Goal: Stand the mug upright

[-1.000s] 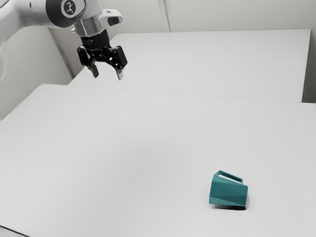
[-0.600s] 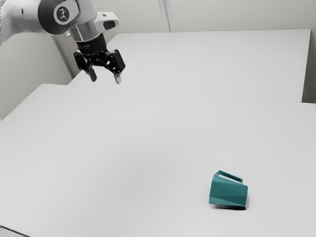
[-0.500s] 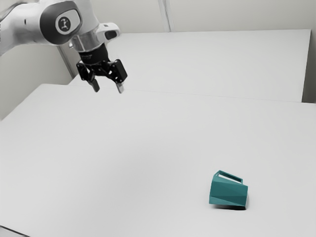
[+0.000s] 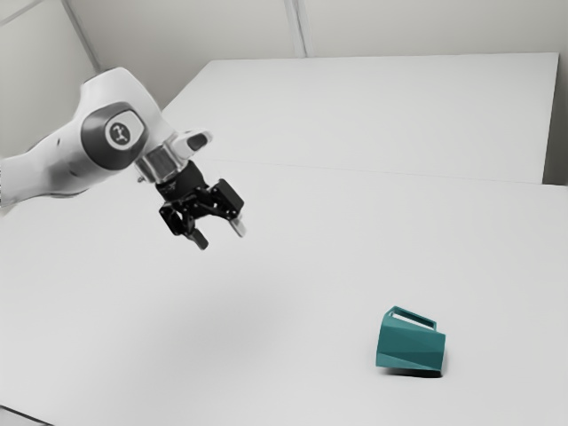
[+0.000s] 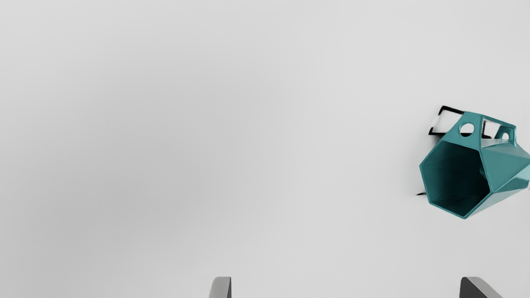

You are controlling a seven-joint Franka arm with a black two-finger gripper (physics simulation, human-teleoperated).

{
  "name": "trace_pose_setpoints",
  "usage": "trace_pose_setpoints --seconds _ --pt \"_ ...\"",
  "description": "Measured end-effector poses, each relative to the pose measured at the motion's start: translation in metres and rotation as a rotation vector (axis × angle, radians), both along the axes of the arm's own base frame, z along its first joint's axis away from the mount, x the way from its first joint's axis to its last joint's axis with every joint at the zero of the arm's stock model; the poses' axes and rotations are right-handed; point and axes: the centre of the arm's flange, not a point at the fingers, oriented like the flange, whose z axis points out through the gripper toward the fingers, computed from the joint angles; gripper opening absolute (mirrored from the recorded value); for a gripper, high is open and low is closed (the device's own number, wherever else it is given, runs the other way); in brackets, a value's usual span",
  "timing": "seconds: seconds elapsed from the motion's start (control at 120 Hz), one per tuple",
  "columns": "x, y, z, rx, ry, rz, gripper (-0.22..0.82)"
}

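So, nearest the exterior camera there's the teal mug (image 4: 411,344), and it's lying on its side on the worktop (image 4: 266,337), definitely not upright. Its handle (image 5: 477,131) sticks up, and the wrist view looks right into the open mouth (image 5: 457,178). It hasn't budged over the last second.

Farther back is where stuff's changed: the hand (image 4: 220,235) has dropped a good bit, swung toward the exterior view's right and picked up a tilt. Its fingers are apart with nothing between them, and it's still well clear of the mug. Looks like an approach, so the righting itself is still to do.

The wrist view has the mug way off to one side, so the arm (image 4: 124,133) probably needs to reach over more before gripping. Sloppy contact could just roll it, tbh.
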Motion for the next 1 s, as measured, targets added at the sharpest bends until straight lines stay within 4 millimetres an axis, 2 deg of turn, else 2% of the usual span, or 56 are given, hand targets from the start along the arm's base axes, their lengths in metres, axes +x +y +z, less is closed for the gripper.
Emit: trace_pose_setpoints --seconds 0.167,0.458,0.542,0.758,1.0 --pt "-0.013 -0.008 -0.054 -0.083 0.036 0.067 0.6" --pt "-0.025 -0.088 -0.132 -0.302 0.027 0.113 0.6" --pt "-0.027 -0.105 -0.143 -0.358 0.008 0.124 0.6" --pt "-0.03 -0.128 -0.168 -0.444 -0.027 0.158 0.6" --pt "-0.032 -0.161 -0.181 -0.454 -0.091 0.092 0.6"
